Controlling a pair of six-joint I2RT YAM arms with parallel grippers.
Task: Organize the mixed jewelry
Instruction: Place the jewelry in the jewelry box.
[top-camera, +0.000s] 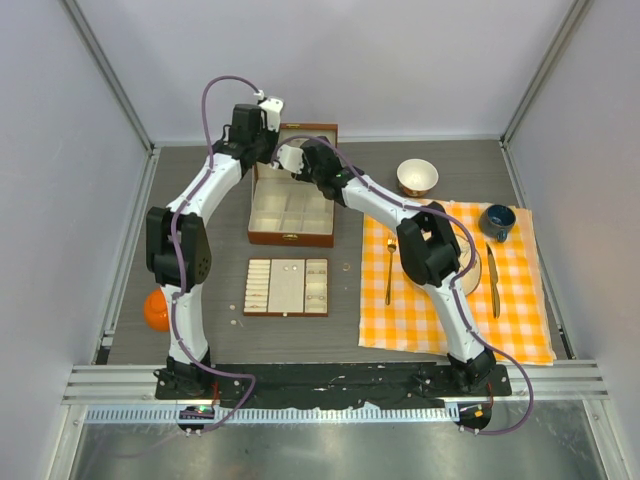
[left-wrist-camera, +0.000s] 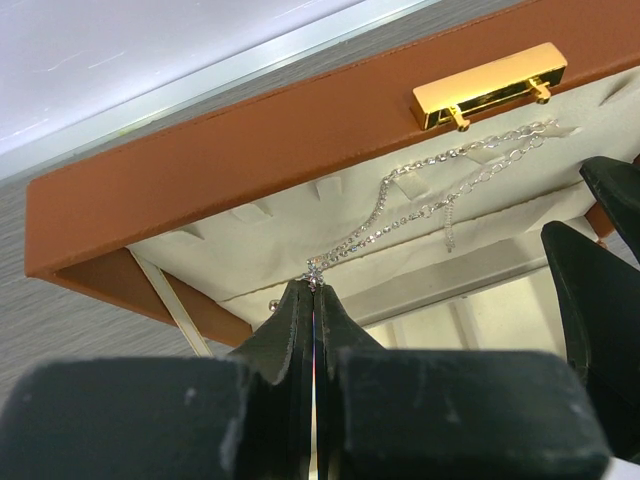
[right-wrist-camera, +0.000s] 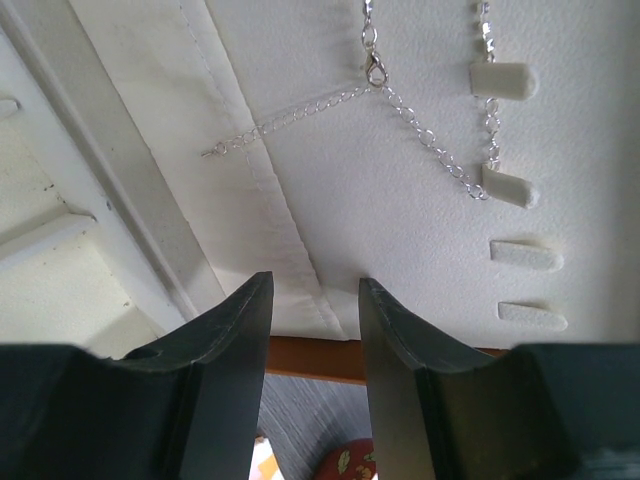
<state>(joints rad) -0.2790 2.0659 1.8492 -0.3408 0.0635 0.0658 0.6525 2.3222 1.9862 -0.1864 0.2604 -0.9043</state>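
Observation:
A thin silvery necklace chain (left-wrist-camera: 440, 195) drapes over the pegs of the cream lining inside the brown wooden box's raised lid (left-wrist-camera: 250, 150). My left gripper (left-wrist-camera: 314, 284) is shut on the chain's lower end, where a small sparkling piece shows at the fingertips. My right gripper (right-wrist-camera: 312, 285) stands open just below the lid lining with nothing between its fingers. The chain's clasp (right-wrist-camera: 375, 72) hangs above it. From above, both grippers (top-camera: 270, 150) (top-camera: 291, 158) meet at the box (top-camera: 291, 212). The cream-lined tray (top-camera: 287, 287) holds tiny pieces, and loose bits (top-camera: 347, 268) (top-camera: 229, 307) lie on the table.
An orange checked cloth (top-camera: 520, 330) at the right carries a gold fork (top-camera: 389, 270), a knife (top-camera: 493, 280) and a blue cup (top-camera: 496, 221). A white bowl (top-camera: 417, 177) stands behind it. An orange ball (top-camera: 155, 311) sits by the left arm.

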